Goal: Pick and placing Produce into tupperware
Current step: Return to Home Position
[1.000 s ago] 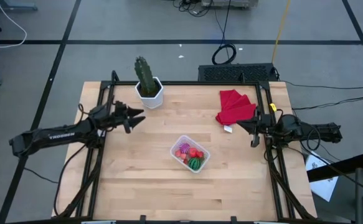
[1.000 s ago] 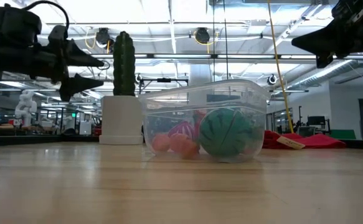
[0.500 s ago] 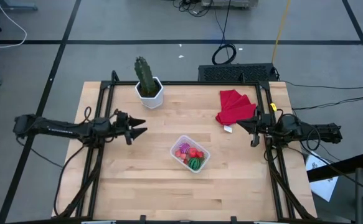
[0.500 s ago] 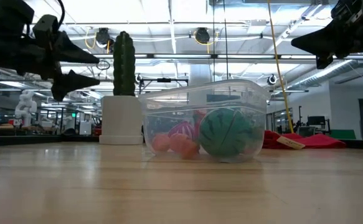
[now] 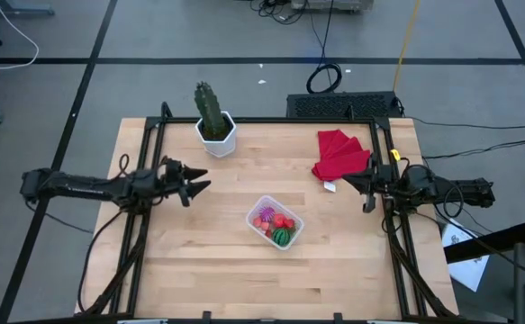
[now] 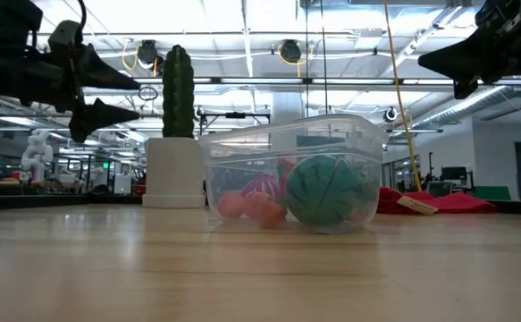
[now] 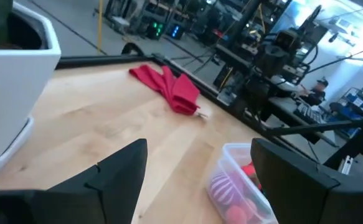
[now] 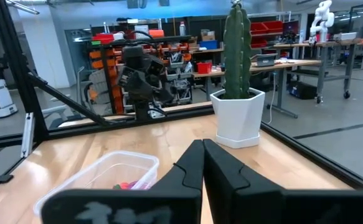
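Left side: the left gripper (image 5: 197, 180) hovers over the desk (image 5: 199, 270), fingers apart and empty. Centre: the tupperware (image 5: 255, 207) holds the produce (image 5: 276, 225), namely the melon, a purple piece and red and pink berries. None lies loose on the desk. Right edge: the right gripper (image 5: 347, 181) hangs beside the cloth (image 5: 339, 153), fingers together and empty. Judgement: placing appears complete; only parking the arms remains.

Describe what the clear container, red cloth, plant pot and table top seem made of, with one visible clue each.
The clear container: likely thin glossy plastic; the toy produce shows through its walls.
The red cloth: soft matte fabric; it lies crumpled in folds.
The plant pot: smooth white, ceramic or plastic; cannot tell which.
The table top: pale wood, by its plank seams and grain.
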Robot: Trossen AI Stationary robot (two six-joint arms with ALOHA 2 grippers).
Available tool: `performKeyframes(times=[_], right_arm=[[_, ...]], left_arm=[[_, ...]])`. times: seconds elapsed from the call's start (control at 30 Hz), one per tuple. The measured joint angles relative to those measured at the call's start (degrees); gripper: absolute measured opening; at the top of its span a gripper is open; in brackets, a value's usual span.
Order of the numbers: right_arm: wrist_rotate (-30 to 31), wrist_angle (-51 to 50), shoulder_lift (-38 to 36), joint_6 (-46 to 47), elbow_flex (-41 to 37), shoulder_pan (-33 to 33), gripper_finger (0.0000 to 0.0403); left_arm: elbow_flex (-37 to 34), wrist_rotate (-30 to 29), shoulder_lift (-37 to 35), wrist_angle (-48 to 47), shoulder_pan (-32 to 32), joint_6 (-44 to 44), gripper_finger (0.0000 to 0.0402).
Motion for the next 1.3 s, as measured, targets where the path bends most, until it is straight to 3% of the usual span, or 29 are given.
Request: performKeyframes(times=[0.23,0.3,0.67,0.93,1.3], right_arm=[[-1.80,0.00,0.00,0.46,0.04,0.00,0.0000],[-1.81,0.02,0.00,0.35,0.04,0.00,0.0000],[-1.76,2.13,0.00,-0.74,0.04,0.00,0.0000],[-1.41,3.49,0.00,-2.04,0.09,0.00,0.0000],[-1.41,-2.62,0.02,1.35,0.07,0.00,0.0000]], left_arm=[[0.00,16.12,0.00,4.66,8.40,2.09,0.0292],[-0.80,18.18,-0.04,7.02,8.77,2.11,0.0292],[-1.27,15.44,-0.06,11.00,2.50,4.00,0.0292],[-1.25,3.87,-0.08,9.75,-6.79,6.14,0.0292],[-1.25,3.48,-0.05,0.36,-4.75,1.55,0.0292]])
